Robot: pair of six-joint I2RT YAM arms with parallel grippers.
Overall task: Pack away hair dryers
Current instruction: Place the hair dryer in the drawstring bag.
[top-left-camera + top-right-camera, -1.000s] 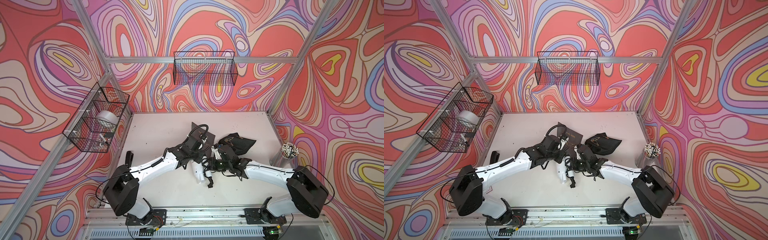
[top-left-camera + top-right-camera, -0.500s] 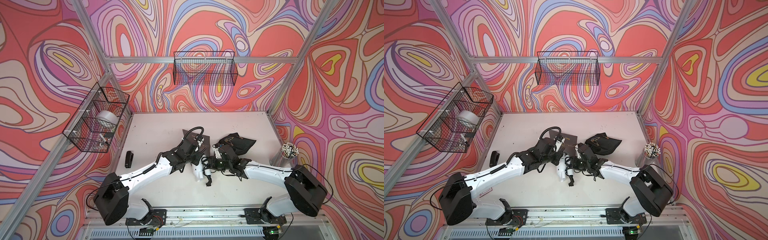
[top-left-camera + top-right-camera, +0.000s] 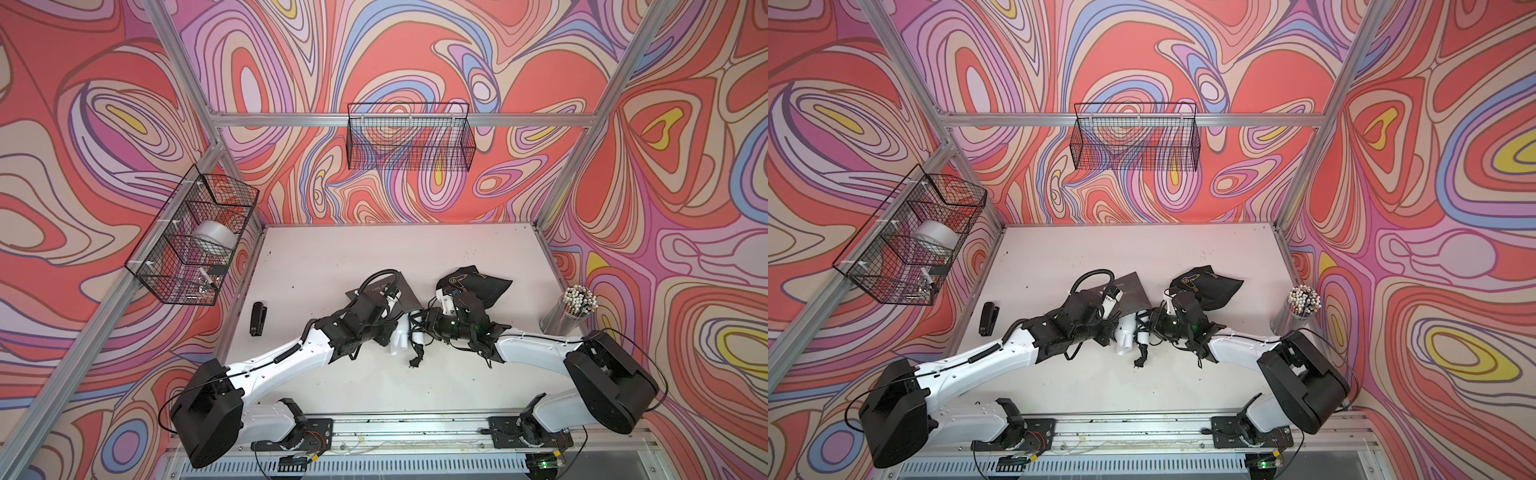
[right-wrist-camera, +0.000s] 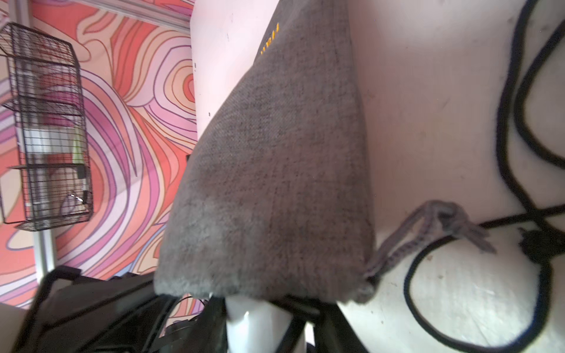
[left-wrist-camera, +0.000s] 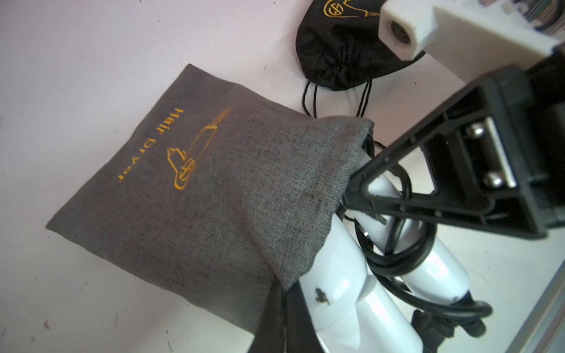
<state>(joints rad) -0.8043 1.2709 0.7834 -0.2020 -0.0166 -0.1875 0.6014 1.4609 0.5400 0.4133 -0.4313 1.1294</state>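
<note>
Looks like the bagging step: white hair dryer (image 5: 342, 275) sits half inside grey pouch (image 5: 214, 198), mid desk (image 3: 353, 257); left tool (image 5: 284, 324) pinches the pouch lip, right tool (image 4: 260, 330) clamps the dryer; next probably needs shoving it deeper, cord (image 5: 397, 259) too.

The grey pouch (image 5: 195, 195) says "Hair Dryer" in gold letters, next to a gold line drawing of a dryer. The black pouch (image 5: 333, 52) has a gold emblem too, but it is cut off and I can read no word there. From my right wrist the grey pouch's gold letters are too skewed to read.
</note>
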